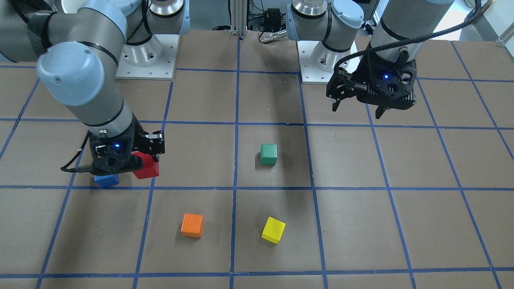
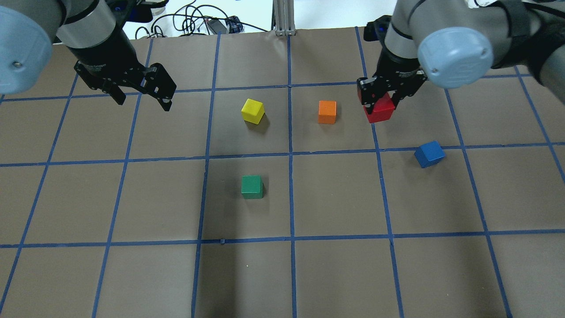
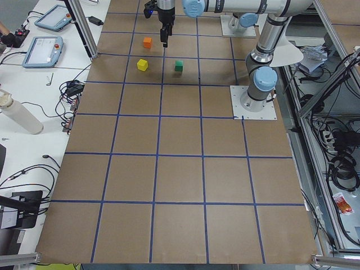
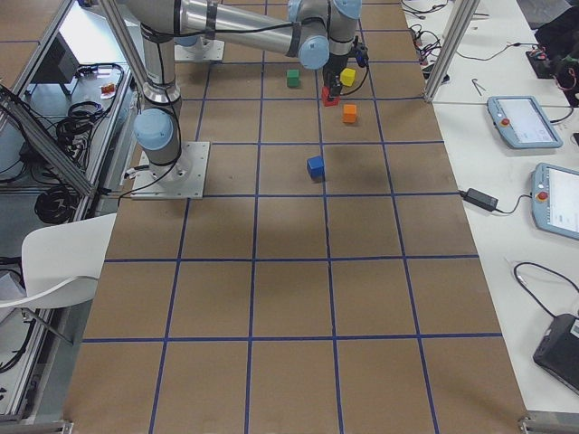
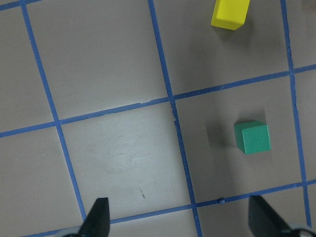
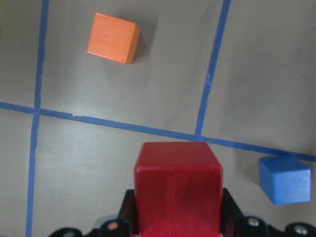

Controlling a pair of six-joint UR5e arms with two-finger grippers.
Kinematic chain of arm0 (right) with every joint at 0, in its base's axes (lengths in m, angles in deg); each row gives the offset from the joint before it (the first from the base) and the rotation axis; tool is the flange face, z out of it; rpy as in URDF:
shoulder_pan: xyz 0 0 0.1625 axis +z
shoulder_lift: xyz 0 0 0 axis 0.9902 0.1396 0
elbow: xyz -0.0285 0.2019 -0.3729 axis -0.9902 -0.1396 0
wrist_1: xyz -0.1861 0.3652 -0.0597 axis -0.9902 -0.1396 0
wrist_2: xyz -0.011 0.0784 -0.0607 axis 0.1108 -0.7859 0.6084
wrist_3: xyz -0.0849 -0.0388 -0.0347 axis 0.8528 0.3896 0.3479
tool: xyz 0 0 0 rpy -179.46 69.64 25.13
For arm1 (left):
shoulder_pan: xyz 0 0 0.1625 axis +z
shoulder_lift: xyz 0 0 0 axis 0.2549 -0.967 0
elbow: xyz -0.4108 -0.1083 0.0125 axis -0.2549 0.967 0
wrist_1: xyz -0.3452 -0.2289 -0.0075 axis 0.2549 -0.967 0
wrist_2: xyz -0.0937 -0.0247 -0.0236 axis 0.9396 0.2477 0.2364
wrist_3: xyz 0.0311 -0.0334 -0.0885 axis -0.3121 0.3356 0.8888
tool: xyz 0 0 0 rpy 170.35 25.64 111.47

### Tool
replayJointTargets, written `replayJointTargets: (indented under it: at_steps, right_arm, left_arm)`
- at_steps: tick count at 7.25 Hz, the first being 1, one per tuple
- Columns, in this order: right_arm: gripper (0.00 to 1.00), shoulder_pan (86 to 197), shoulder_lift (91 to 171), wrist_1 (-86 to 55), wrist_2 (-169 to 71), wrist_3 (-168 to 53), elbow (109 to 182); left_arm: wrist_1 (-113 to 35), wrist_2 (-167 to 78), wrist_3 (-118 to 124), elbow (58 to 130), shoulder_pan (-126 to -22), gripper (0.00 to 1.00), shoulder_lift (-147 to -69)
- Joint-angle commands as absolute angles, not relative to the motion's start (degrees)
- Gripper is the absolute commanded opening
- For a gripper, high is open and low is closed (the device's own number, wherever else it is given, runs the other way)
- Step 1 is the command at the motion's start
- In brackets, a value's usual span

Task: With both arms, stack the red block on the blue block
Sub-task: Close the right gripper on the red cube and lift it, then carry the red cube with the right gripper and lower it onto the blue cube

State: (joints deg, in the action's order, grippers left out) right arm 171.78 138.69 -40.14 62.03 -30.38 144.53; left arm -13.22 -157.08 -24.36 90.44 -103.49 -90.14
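My right gripper (image 2: pixel 378 102) is shut on the red block (image 2: pixel 380 110) and holds it in the air above the table. The wrist view shows the red block (image 6: pixel 178 185) large between the jaws. The blue block (image 2: pixel 429 154) sits on the table, nearer the robot and further right than the held block. It is at the lower right of the right wrist view (image 6: pixel 285 179). In the front view the right gripper (image 1: pixel 141 162) partly hides the blue block (image 1: pixel 107 180). My left gripper (image 2: pixel 143 104) is open and empty, high over the table's left side.
An orange cube (image 2: pixel 327 111) lies just left of the held red block. A yellow cube (image 2: pixel 253 110) and a green cube (image 2: pixel 252 187) lie nearer the middle. The brown table (image 2: pixel 335 274) carries a grid of blue tape lines.
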Motion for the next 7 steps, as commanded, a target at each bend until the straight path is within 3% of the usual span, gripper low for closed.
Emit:
replayJointTargets:
  at_steps: [1,7]
  right_arm:
    - [0.00,165.06,140.69,-41.36,63.03,-23.21,148.79]
    - [0.00,158.00,141.49,-56.56,63.12,-9.21,159.61]
  left_arm:
    - [-13.19,-157.13,-24.37,90.49,-103.45,1.00,-90.16]
    - [-13.19,-157.04,-24.37,90.23,-103.45,1.00,-90.16]
